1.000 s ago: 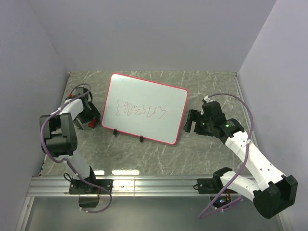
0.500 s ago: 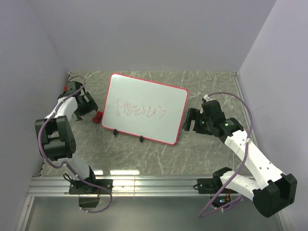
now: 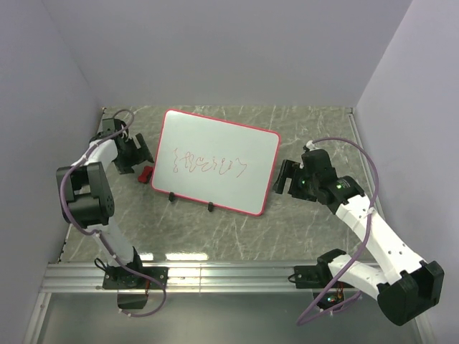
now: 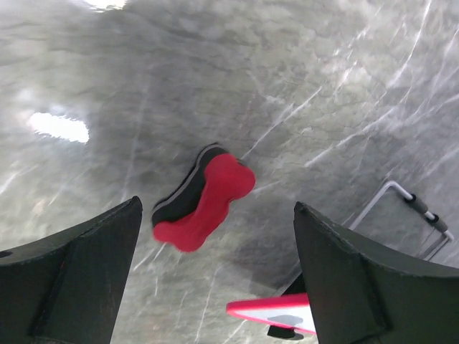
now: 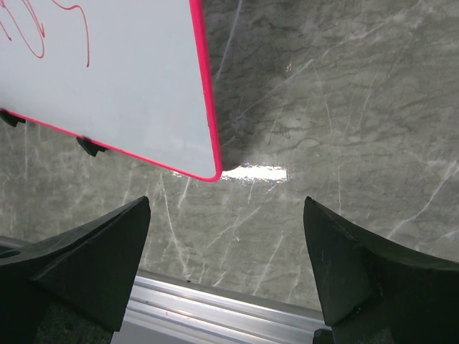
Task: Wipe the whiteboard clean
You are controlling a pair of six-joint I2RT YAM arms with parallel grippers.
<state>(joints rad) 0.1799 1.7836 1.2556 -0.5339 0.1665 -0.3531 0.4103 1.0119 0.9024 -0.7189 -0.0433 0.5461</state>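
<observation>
Working off the whiteboard as reference. Under it, grey veined table [image 3: 215, 236], nothing else big on it

Whiteboard [image 3: 219, 183] mid-table, skewed, footed long edge toward the arm bases. Looks propped at a tilt, not flat, presumably to face the arms for wiping

Right of the whiteboard: right gripper [image 3: 280, 180] just beside the right frame edge and aimed at it. Jaws spread wide, gripping nothing, no contact seen. Near-right corner of the whiteboard shows between the fingers in the right wrist view, clear of both. Probably parked there to brace or clamp that edge so the whiteboard doesn't slide under wiping force

Left of the whiteboard: left gripper [image 3: 135, 156] hanging over the eraser, jaws fully apart, empty, one finger to each side of it in the left wrist view, touching neither. Reads as pre-grasp

Behind the whiteboard's left corner: wire stand [image 4: 401, 201], likely what holds the tilt

Just beside the whiteboard's left edge: red bow-shaped eraser [image 4: 208, 201] lying on the table, dark pad layer along one side, skewed against the jaw line. Next move by my read: drop, close across the narrow waist. Risk of it twisting out if the skew isn't corrected

Across the middle of the whiteboard: red scribbles [image 3: 208, 163], intact, so judging the erasing as not started

On the whiteboard's near edge: two small black feet [image 3: 171, 195] resting on the table
</observation>
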